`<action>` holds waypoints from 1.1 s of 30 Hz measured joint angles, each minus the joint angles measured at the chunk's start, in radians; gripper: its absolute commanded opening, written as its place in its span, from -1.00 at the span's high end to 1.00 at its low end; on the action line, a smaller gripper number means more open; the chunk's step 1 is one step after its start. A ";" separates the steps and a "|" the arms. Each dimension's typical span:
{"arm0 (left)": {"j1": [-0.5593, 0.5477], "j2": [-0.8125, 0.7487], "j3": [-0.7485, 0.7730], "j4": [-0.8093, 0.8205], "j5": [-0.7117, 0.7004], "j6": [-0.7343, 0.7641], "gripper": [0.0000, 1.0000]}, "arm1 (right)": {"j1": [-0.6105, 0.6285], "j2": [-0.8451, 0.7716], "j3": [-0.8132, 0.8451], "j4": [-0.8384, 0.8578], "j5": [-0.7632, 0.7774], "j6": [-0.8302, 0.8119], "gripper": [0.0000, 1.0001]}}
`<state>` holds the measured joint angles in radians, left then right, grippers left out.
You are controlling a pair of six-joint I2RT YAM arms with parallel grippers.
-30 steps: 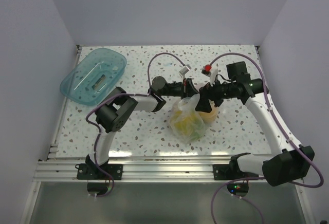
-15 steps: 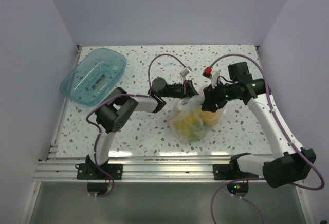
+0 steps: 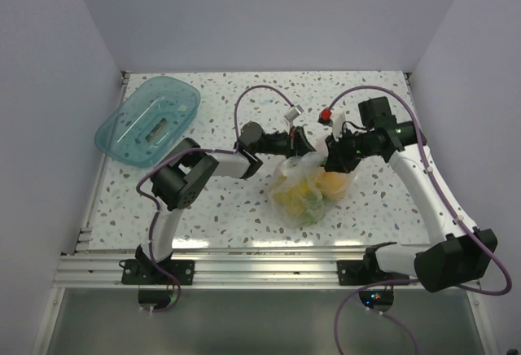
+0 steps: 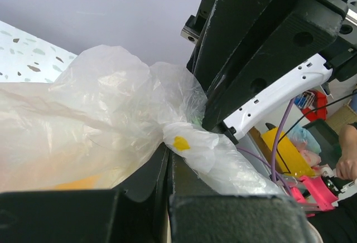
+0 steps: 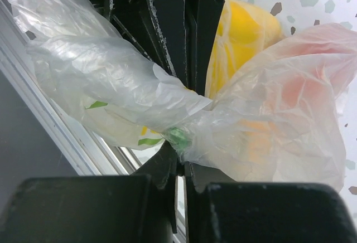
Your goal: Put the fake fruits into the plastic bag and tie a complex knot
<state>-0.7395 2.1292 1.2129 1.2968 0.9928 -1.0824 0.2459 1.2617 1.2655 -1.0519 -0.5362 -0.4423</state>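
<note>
Two twisted ends of the plastic bag (image 3: 309, 196), one clamped in the fully closed left gripper (image 4: 169, 152), the other pinched in the closed right gripper (image 5: 179, 156), bag resting mid-table, fake fruits (image 3: 295, 189) inside, teal tray (image 3: 107, 133) at far-left corner.

There are one table (image 3: 220, 94), one tray (image 3: 122, 139), one bag (image 3: 308, 200) and two grippers, a left gripper (image 4: 169, 159) and a right gripper (image 5: 179, 152), while of the fruits a yellow one, an orange one, a pinkish-red one and something green can be seen through the plastic.
</note>
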 measured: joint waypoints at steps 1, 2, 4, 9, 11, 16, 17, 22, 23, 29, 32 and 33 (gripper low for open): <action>0.001 0.000 0.000 0.000 0.000 0.005 0.97 | 0.000 0.001 0.003 -0.003 0.001 -0.004 1.00; 0.001 0.000 0.000 -0.001 0.001 0.013 0.90 | 0.000 0.002 0.005 -0.005 0.002 -0.008 1.00; 0.003 -0.006 0.000 -0.013 0.002 0.048 0.64 | 0.001 0.003 0.010 -0.007 0.004 -0.021 1.00; 0.054 -0.095 -0.056 -0.174 0.005 0.174 0.31 | 0.001 0.003 0.021 -0.027 0.006 -0.047 1.00; 0.099 -0.146 -0.081 -0.257 0.007 0.235 0.23 | 0.001 0.003 0.021 -0.033 0.006 -0.053 1.00; 0.241 -0.298 -0.097 -0.606 0.024 0.483 0.10 | 0.001 0.003 0.021 -0.031 -0.006 -0.056 1.00; 0.258 -0.322 -0.096 -0.668 0.030 0.532 0.05 | 0.001 0.003 0.019 -0.028 -0.007 -0.055 1.00; 0.301 -0.445 -0.055 -1.020 0.066 0.776 0.02 | 0.001 0.003 0.012 -0.004 -0.027 -0.048 1.00; 0.300 -0.468 -0.054 -1.071 0.075 0.813 0.03 | 0.001 0.003 0.010 0.001 -0.031 -0.047 1.00; 0.294 -0.560 -0.056 -1.260 0.121 0.905 -0.07 | 0.001 0.003 0.008 0.024 -0.042 -0.044 1.00; 0.288 -0.588 -0.073 -1.297 0.130 0.912 -0.12 | 0.001 0.003 0.007 0.028 -0.049 -0.041 1.00; 0.285 -0.593 -0.078 -1.308 0.129 0.913 -0.13 | 0.001 0.003 0.007 0.028 -0.052 -0.040 1.00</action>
<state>-0.4545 1.5360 1.1347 -0.0109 1.1221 -0.1692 0.2466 1.2648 1.2728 -1.0237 -0.5884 -0.4828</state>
